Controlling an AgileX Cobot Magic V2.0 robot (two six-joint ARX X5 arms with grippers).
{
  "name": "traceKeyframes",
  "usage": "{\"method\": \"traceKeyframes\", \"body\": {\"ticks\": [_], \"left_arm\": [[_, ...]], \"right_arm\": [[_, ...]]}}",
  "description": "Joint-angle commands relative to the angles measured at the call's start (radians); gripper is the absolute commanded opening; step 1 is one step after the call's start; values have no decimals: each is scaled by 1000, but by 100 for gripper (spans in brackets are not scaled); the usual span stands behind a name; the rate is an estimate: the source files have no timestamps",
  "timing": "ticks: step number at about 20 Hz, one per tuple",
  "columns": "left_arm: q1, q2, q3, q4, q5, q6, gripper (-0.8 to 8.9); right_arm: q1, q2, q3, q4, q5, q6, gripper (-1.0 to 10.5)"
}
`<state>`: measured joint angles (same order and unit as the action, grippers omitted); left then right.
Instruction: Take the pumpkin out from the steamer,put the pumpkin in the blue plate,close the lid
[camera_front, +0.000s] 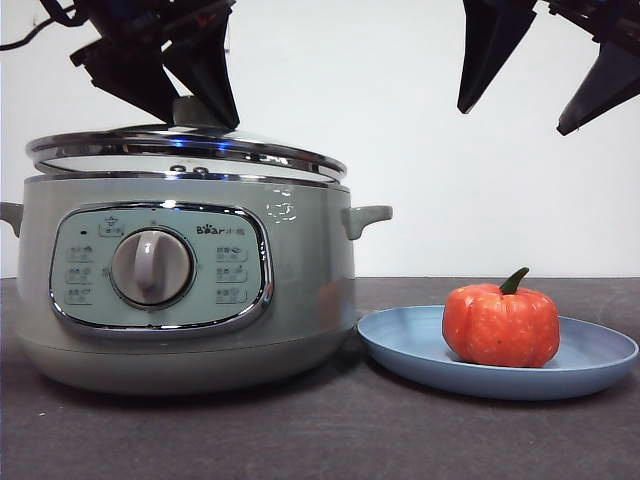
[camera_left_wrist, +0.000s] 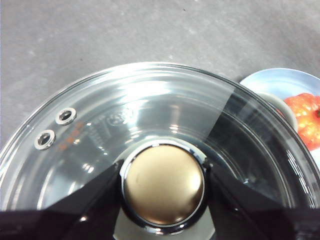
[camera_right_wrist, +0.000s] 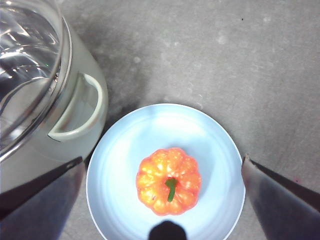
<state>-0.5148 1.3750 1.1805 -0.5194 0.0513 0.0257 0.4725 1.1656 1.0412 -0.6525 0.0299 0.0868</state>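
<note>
Blue plate (camera_front: 590, 362) sits nearest, just beside the steamer (camera_front: 300, 300), with the pumpkin (camera_front: 500, 325) resting in it. Above the plate the right gripper (camera_right_wrist: 160, 200) hangs spread wide, empty. "Bear" is printed on the steamer's panel, by the dial (camera_front: 151, 266). Over the steamer, the lid (camera_left_wrist: 150, 115) sits slightly tilted, not quite seated; the left gripper (camera_left_wrist: 163, 185) clasps its knob (camera_left_wrist: 163, 184). Glass and chrome look slippery and breakable, so that knob seems the sensible hold.
</note>
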Motion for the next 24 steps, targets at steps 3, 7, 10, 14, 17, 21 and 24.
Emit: {"method": "traceKeyframes", "body": {"ticks": [3, 7, 10, 14, 17, 21, 24], "left_arm": [[-4, 40, 19, 24, 22, 1, -8], [-4, 47, 19, -40, 31, 2, -8], [-1, 47, 19, -105, 29, 5, -8], [-1, 47, 19, -133, 29, 5, -8], [-1, 47, 19, -113, 26, 6, 11], [-1, 47, 19, -79, 27, 5, 453], [-1, 47, 19, -80, 27, 3, 453]], "right_arm": [[-9, -2, -10, 3, 5, 10, 563], [-9, -2, -10, -1, 5, 10, 563], [-9, -2, -10, -2, 5, 10, 563], [-9, -2, -10, -1, 5, 10, 563], [-9, -2, -10, -1, 5, 10, 563], [-9, -2, -10, -3, 4, 10, 563], [-9, -2, -10, -8, 4, 10, 563]]}}
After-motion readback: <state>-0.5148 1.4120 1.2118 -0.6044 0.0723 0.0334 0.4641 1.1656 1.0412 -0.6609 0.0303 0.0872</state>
